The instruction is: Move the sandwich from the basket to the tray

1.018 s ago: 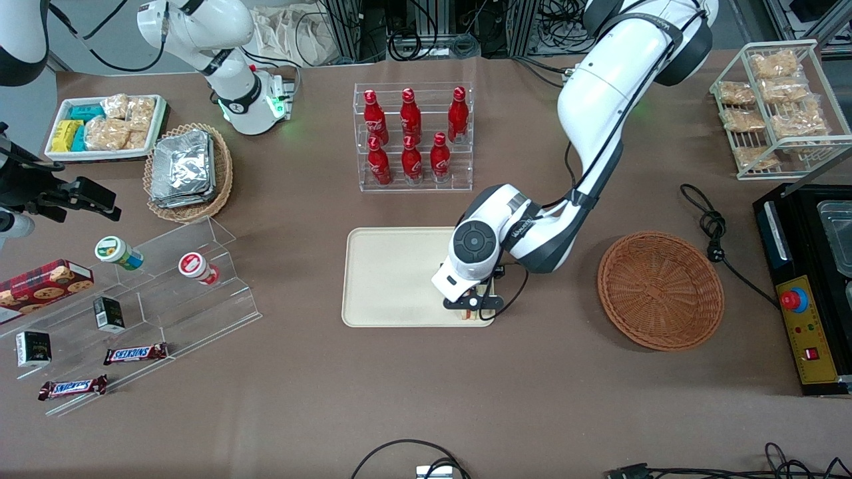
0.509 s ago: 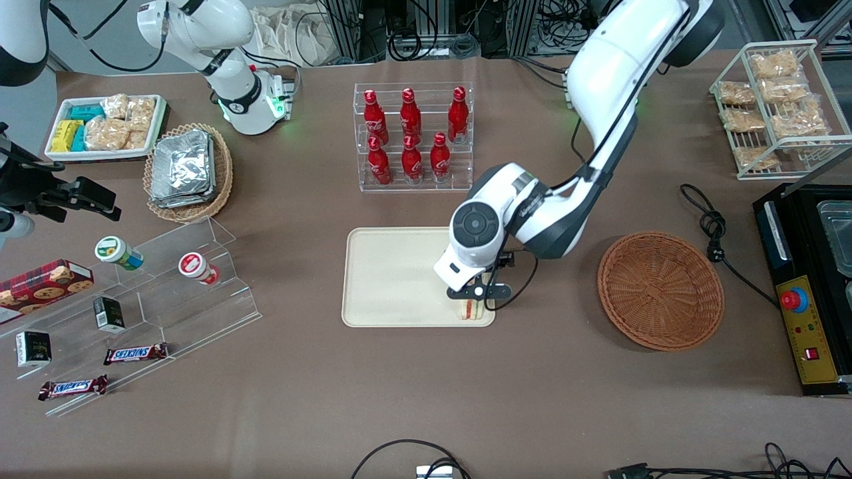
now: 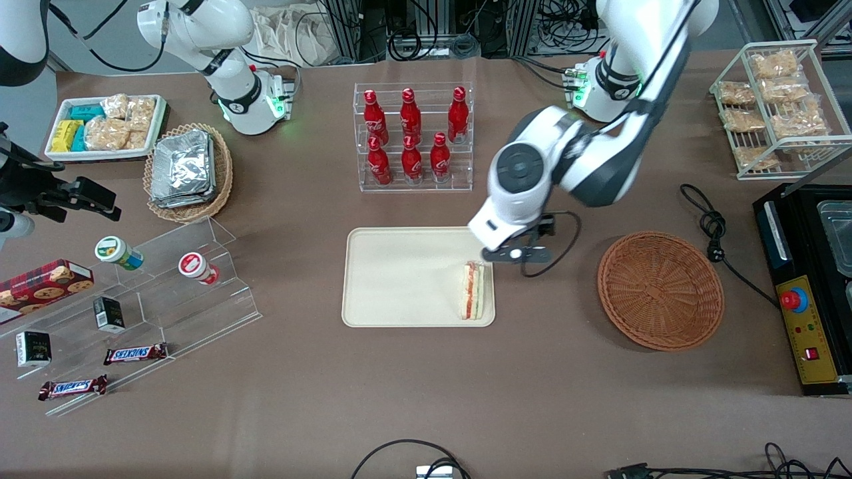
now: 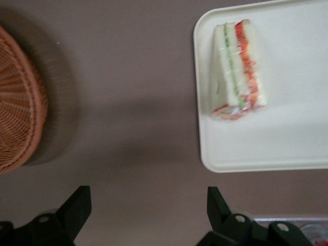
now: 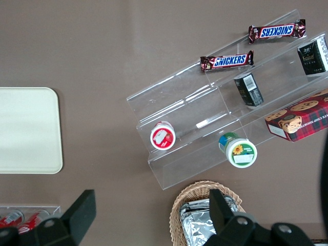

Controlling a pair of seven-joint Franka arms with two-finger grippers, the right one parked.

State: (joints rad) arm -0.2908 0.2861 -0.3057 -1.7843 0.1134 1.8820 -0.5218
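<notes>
White tray [image 3: 103, 154]: at the parked arm's end of the table, loaded with snack packets in yellow, teal and tan.
Tan basket [image 3: 223, 174]: just beside that white tray and nearer the front camera, stacked with silver foil packets [image 3: 181, 167].
Acrylic steps [image 3: 160, 293]: nearer the front camera again, carrying two small cups, small dark boxes and two Snickers bars [image 3: 135, 353]; a red cookie box [image 3: 41, 283] sits at their end.
Bottle rack [image 3: 413, 136]: mid-table, six red bottles standing upright in two rows.
Tray [image 3: 399, 279]: cream, flat on the brown tabletop, nearer the front camera than the bottle rack.
Sandwich [image 3: 473, 291]: there it is, lying in the tray, right up against the rim at the working arm's end; red and green filling faces up. The wrist view shows it [image 4: 238, 72] resting free, nothing touching it.
Gripper [image 3: 516, 253]: up in the air over the tray's corner, just beside the sandwich and farther from the front camera. Fingers [image 4: 78, 205] spread wide apart, nothing between them.
Basket [image 3: 660, 290]: reddish-brown wicker, well apart from the tray toward the working arm's end, nothing showing inside.
Black cable [image 3: 715, 229]: snakes along the table just past the basket.
Wire rack [image 3: 775, 106]: at the working arm's end, holding bagged snacks.
</notes>
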